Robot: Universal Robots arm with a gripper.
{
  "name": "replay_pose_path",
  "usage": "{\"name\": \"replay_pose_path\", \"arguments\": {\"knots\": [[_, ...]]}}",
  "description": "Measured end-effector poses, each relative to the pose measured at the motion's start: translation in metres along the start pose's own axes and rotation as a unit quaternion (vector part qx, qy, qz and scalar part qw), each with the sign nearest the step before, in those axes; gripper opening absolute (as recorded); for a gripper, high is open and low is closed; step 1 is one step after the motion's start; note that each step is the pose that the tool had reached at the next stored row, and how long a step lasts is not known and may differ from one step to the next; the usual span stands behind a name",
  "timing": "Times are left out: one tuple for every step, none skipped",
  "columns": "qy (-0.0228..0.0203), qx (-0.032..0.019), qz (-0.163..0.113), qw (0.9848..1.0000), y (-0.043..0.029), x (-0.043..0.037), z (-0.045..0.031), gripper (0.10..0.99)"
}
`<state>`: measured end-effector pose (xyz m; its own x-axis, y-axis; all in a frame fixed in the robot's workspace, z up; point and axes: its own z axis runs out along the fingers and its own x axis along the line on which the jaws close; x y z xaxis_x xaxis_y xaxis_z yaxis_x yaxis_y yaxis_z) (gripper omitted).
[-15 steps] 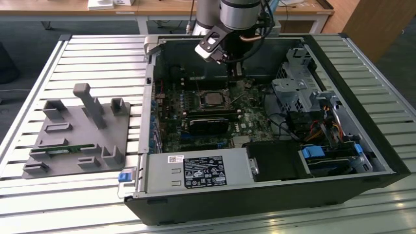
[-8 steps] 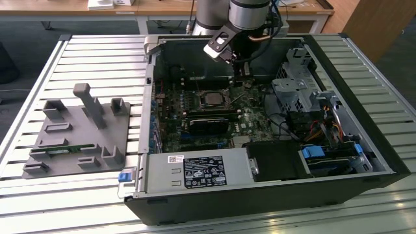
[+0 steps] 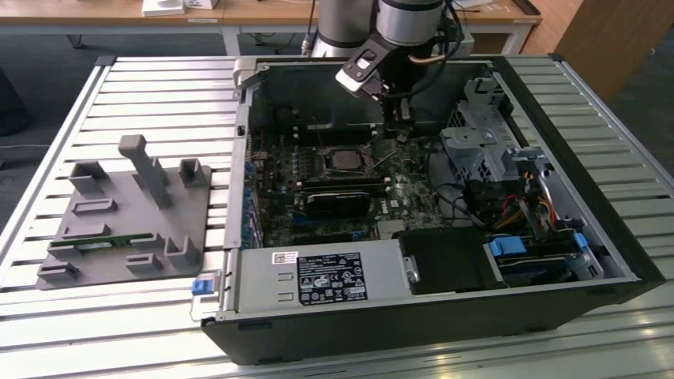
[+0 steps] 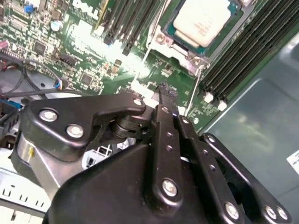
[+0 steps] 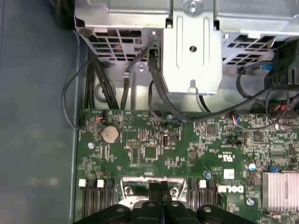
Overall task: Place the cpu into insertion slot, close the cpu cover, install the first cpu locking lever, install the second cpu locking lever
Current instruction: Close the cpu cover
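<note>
The cpu [image 4: 203,20], a square chip with a pale metal top, lies in the insertion slot [image 3: 346,160] on the green motherboard. The silver cpu cover [image 4: 180,50] frames the chip and lies flat over its edges. Two thin metal lever rods [image 4: 192,95] run along the socket's sides. My gripper [image 4: 163,92] hangs just off the socket's corner, between the rods, with its black fingers [image 5: 161,187] pressed together and nothing seen between them. In the exterior view the gripper [image 3: 397,130] stands low over the board, to the right of the socket.
Long black memory slots [image 4: 233,60] flank the socket. A metal drive cage [image 3: 479,150] with cables rises at the exterior view's right, and a power supply [image 3: 316,278] sits at the case front. A grey fixture plate [image 3: 121,217] lies on the slatted table outside the case.
</note>
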<state>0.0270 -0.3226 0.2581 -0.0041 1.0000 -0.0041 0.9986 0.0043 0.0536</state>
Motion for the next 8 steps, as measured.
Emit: {"name": "replay_pose_path", "arguments": {"knots": [[0.0,0.0,0.0,1.0,0.0016,0.0002,0.0001,0.106],[0.0,0.0,0.0,1.0,0.0036,0.0005,0.0001,0.106],[-0.0001,0.0,0.0,1.0,0.0058,0.0008,0.0002,0.106],[-0.0001,0.0,0.0,1.0,0.0078,0.0012,0.0003,0.106],[-0.0001,0.0,0.0,1.0,0.0096,0.0016,0.0004,0.106],[-0.0001,0.0,0.0,1.0,0.0114,0.0019,0.0005,0.106],[-0.0001,0.0,0.0,1.0,0.0132,0.0023,0.0006,0.106],[-0.0001,0.0,0.0,1.0,0.0149,0.0027,0.0007,0.106]]}}
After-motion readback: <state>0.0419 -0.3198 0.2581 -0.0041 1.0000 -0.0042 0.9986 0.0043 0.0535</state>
